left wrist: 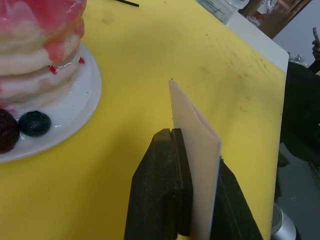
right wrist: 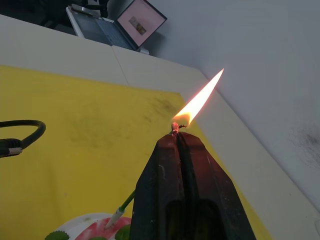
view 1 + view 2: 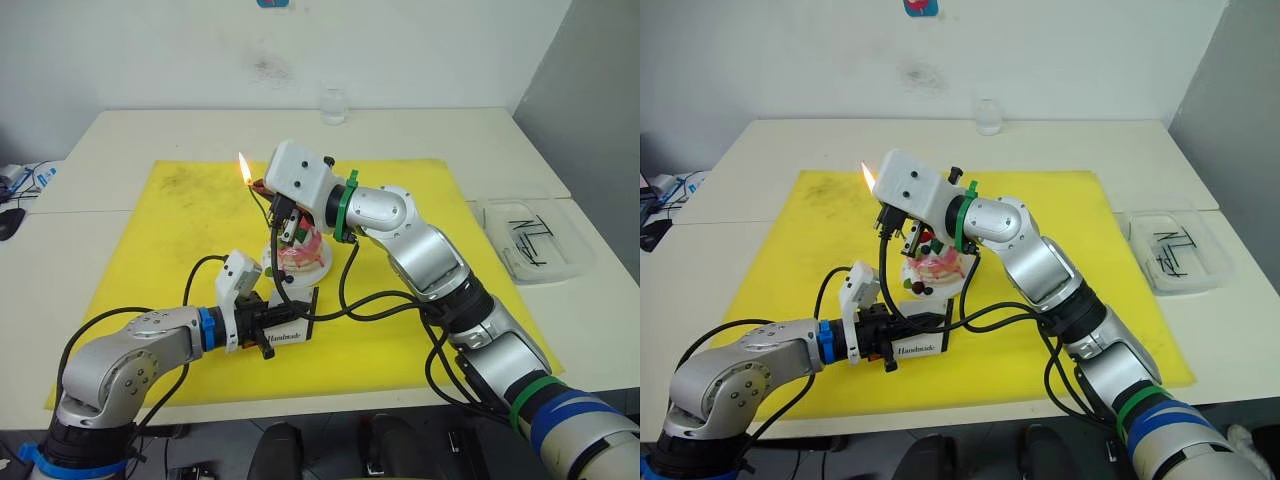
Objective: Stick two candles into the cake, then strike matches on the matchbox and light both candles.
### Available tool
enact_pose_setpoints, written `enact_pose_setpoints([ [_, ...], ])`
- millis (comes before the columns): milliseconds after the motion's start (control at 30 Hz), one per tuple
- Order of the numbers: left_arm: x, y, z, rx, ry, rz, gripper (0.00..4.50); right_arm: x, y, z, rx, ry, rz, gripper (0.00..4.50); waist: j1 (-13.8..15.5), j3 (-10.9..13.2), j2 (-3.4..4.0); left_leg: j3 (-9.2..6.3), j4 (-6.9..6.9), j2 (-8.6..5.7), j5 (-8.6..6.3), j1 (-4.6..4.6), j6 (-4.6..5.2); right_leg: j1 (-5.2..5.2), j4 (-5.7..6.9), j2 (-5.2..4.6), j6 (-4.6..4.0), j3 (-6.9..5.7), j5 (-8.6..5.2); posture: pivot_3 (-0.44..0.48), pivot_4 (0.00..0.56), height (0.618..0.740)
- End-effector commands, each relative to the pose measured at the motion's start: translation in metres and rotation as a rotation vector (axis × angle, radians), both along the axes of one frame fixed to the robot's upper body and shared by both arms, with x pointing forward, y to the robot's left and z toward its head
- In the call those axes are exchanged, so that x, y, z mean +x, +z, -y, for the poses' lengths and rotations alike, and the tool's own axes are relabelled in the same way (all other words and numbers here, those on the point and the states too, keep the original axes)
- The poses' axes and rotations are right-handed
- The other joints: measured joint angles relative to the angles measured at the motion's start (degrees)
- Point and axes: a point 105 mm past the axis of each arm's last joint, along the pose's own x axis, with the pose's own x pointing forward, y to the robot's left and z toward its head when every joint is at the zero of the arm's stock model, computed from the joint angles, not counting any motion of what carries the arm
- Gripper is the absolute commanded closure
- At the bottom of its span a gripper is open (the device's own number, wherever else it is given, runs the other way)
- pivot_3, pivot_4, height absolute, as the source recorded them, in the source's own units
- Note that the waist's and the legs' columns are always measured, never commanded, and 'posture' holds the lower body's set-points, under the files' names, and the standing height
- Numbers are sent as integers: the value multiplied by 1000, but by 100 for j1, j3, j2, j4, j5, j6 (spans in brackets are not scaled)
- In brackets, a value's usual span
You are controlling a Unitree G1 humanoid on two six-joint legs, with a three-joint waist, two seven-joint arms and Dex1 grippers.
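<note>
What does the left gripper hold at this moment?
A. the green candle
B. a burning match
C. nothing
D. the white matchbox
D: the left gripper is shut on the matchbox, its black fingers clamping the flat white box beside the cake, while the burning match is in the right gripper.

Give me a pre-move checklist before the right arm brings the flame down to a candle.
1. Match lit: ok; the flame burns at the right gripper tips.
2. Grip on match: ok, fingers shut, but only a stub shows, flame close to them.
3. Candle in cake: ok for the green candle, pale end down; the second cannot tell.
4. Matchbox held clear: ok, left gripper shut on it, beside the plate.
5. Flame above cake: ok.
</note>
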Motion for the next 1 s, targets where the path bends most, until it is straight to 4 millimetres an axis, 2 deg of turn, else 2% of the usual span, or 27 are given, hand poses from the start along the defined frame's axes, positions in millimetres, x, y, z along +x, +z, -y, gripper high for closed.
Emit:
enact_pose_setpoints([
  [33,-1,5,3,-11,-20,36,4500,-6,15,0,29,18,47,4469,0,0,0,0,0,0,0,0,0,0,0,0,0,0,0,0,150,735],
  [767,-1,5,7,-14,-36,38,4500,-8,12,1,29,23,16,4469,0,0,0,0,0,0,0,0,0,0,0,0,0,0,0,0,150,735],
  [900,0,6,8,-16,-39,39,4500,-12,19,4,52,39,12,4469,0,0,0,0,0,0,0,0,0,0,0,0,0,1,0,0,150,735],
  [1000,0,7,9,-19,-39,39,4500,-18,31,11,95,51,17,4469,2,0,0,0,0,0,0,-1,0,0,-1,0,1,-1,0,0,150,735],
])
